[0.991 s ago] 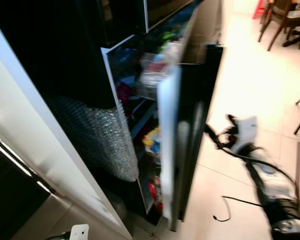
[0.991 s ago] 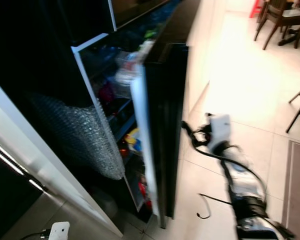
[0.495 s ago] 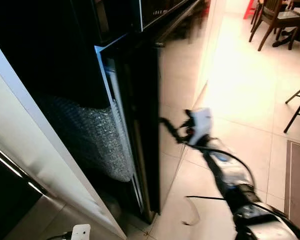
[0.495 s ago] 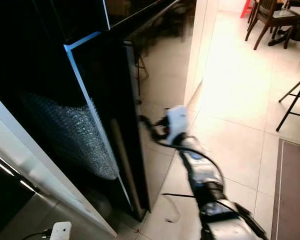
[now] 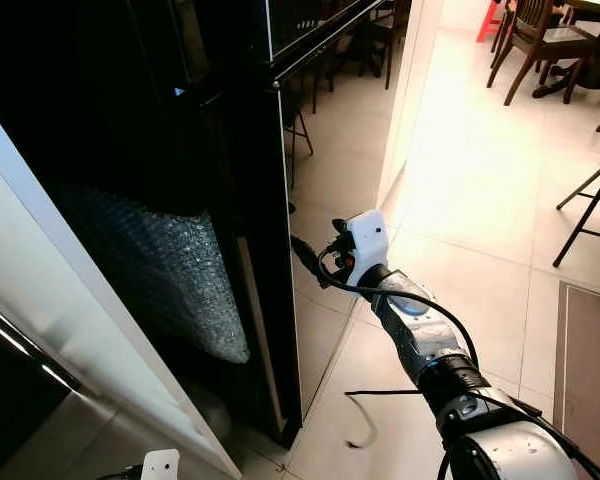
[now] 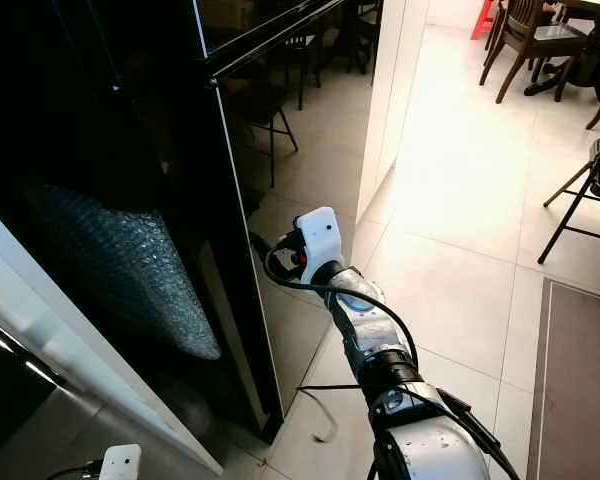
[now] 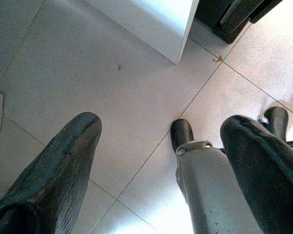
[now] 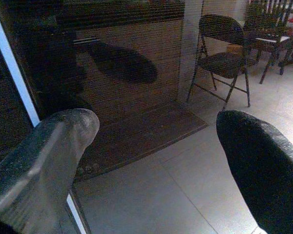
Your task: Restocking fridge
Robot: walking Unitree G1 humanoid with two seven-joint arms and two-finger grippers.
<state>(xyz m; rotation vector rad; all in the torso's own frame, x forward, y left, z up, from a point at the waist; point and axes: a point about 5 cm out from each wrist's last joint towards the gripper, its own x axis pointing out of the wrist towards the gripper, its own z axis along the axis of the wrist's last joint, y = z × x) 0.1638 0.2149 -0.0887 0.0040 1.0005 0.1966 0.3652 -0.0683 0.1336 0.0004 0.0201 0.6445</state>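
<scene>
The fridge's glossy black lower door (image 5: 325, 190) stands shut, mirroring the floor and some chairs. My right arm reaches forward, and its gripper (image 5: 303, 252) is at the door's face, about mid-height. In the right wrist view the right gripper (image 8: 156, 131) is open with nothing between its fingers, and the reflecting door is close in front. My left gripper (image 7: 161, 136) hangs open over the tiled floor, above my own leg (image 7: 210, 180).
Bubble wrap (image 5: 170, 270) covers the fridge's side, beside a white panel (image 5: 70, 300). A black cable (image 5: 365, 420) lies on the tiles by the fridge's base. Dining chairs (image 5: 535, 45) stand far right, with a folding chair (image 5: 590, 200) and a mat (image 5: 590, 370) nearer.
The fridge door has swung from partly open to shut, hiding the stocked shelves. My right arm followed it in towards the fridge and is now at its face.
</scene>
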